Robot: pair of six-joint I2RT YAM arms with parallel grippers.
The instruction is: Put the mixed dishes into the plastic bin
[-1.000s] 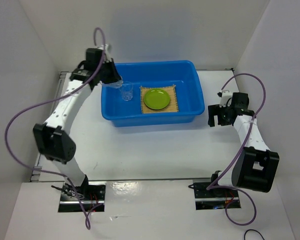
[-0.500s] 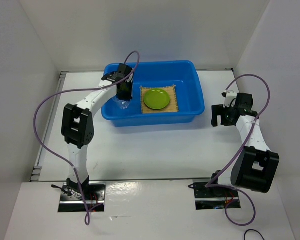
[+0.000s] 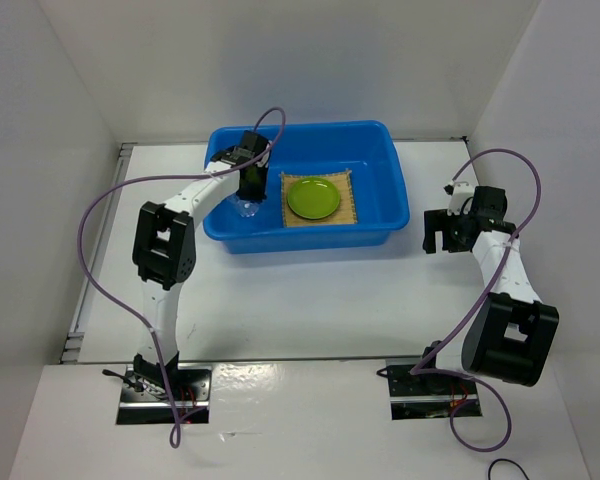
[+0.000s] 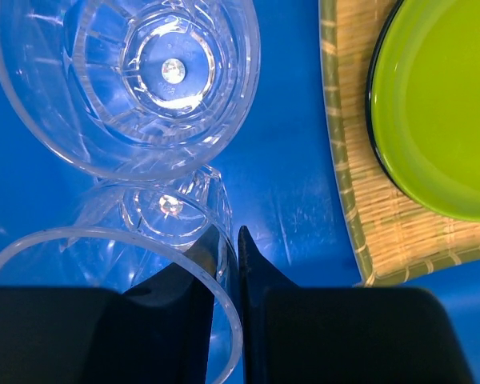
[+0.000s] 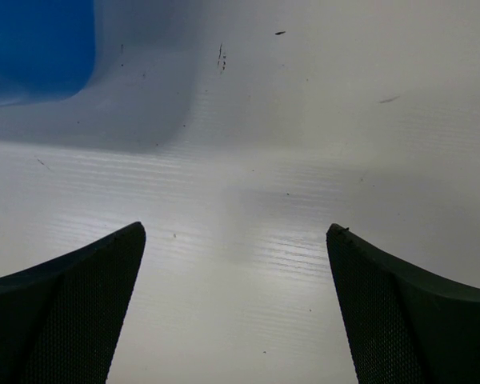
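The blue plastic bin (image 3: pixel 395 205) stands at the table's middle back. In it the lime-green plate (image 3: pixel 313 197) lies on the tan woven mat (image 3: pixel 352 205). My left gripper (image 3: pixel 248 192) reaches down into the bin's left part. In the left wrist view it (image 4: pixel 233 240) is shut on the rim of a clear glass (image 4: pixel 164 208), one finger inside and one outside. A second clear glass (image 4: pixel 124 80) stands upright on the bin floor just beyond it. The plate (image 4: pixel 440 104) and mat (image 4: pixel 348 160) lie to the right. My right gripper (image 3: pixel 433 232) is open and empty over the table, right of the bin.
White walls close in the table on the left, back and right. The right wrist view shows bare white table between the open fingers (image 5: pixel 72 304) and a corner of the bin (image 5: pixel 32 48) at the top left.
My left arm has swung from the bin's far left corner into the bin, carrying a glass down beside the one standing there. The right arm has hardly moved.
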